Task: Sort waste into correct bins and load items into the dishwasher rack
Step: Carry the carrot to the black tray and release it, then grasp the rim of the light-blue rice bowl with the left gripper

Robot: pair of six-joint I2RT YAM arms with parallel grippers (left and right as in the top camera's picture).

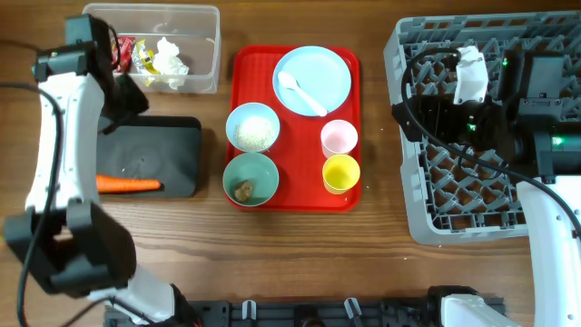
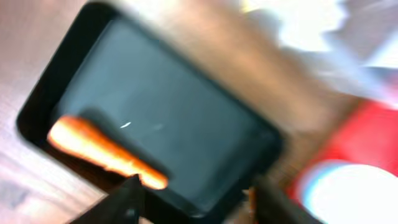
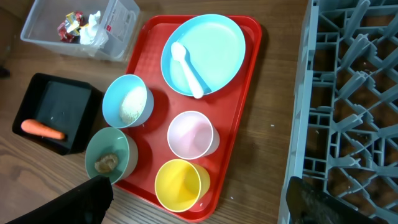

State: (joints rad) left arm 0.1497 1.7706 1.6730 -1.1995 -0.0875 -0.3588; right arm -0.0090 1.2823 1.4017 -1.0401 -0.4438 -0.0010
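Observation:
The black tray (image 1: 163, 150) holds an orange carrot (image 1: 127, 184). The clear tub (image 1: 214, 56) holds red and yellow wrappers (image 1: 129, 51) and white tissue (image 1: 170, 60). The red serving tray (image 1: 243, 65) carries a blue plate (image 1: 327, 68) with a white spoon (image 1: 302, 93), a bowl of rice (image 1: 253, 129), a bowl with a brown lump (image 1: 251, 179), a pink cup (image 1: 339, 138) and a yellow cup (image 1: 341, 173). My left gripper (image 2: 193, 205) is open and empty above the black tray (image 2: 186, 130), near the carrot (image 2: 99, 149). My right gripper (image 3: 199, 205) is open and empty, above the left part of the rack (image 3: 354, 93).
The grey dishwasher rack (image 1: 427, 218) fills the right side, with my right arm over its left part. My left arm reaches along the table's left edge. Bare wood lies between the red tray and the rack.

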